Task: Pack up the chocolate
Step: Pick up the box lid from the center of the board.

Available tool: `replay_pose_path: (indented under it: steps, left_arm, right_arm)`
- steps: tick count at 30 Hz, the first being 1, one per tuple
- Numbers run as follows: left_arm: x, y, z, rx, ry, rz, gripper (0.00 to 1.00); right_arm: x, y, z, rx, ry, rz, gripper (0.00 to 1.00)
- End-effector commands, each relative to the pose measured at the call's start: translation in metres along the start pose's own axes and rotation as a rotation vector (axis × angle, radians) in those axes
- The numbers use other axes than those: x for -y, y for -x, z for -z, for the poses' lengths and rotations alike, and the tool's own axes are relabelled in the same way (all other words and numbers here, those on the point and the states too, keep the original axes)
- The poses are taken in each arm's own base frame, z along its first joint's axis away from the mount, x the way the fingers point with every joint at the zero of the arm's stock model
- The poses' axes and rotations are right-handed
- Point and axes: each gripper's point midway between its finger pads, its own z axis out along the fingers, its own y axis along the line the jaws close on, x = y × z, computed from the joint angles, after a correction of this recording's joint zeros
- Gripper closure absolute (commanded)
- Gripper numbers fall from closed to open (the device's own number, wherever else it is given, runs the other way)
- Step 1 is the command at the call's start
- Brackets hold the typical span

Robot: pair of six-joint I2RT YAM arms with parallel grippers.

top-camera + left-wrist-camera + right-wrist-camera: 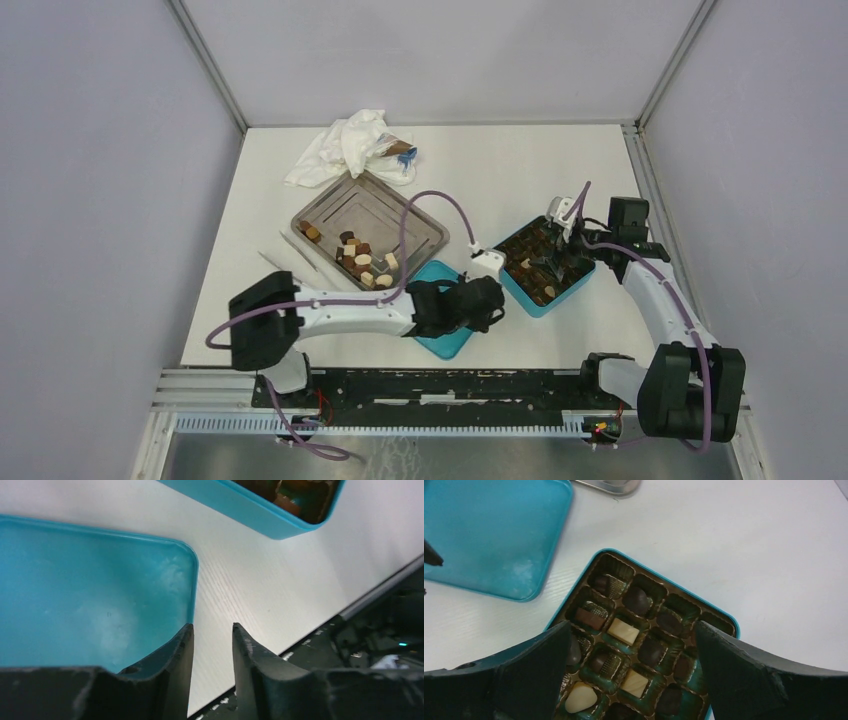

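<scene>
Loose chocolate (362, 262), brown and cream pieces, lies in a metal tray (330, 200). The teal box (515, 288) stands to its right, and its brown compartments hold dark, brown and cream pieces (622, 631). My right gripper (553, 262) hovers over the box (724, 615), its jaws wide open and empty (631, 630). The teal lid (445, 345) lies upside down by the near edge. My left gripper (488, 305) sits low at the lid's right corner (90, 590). Its jaws stand a narrow gap apart (212, 627) with bare table between them.
A crumpled white cloth (345, 145) with a small packet lies at the back. White tongs (300, 262) lie left of the tray. The black front rail (400, 385) runs just below the lid. Grey walls close in both sides.
</scene>
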Motion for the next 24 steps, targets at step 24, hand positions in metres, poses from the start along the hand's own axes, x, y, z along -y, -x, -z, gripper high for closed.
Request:
replay_pose_path:
  steps: [24]
  left_arm:
    - [-0.011,-0.052,-0.044,-0.217,0.233,-0.189,0.69]
  right_arm:
    - [0.022,-0.004,0.004,-0.038,-0.112,-0.05,0.02]
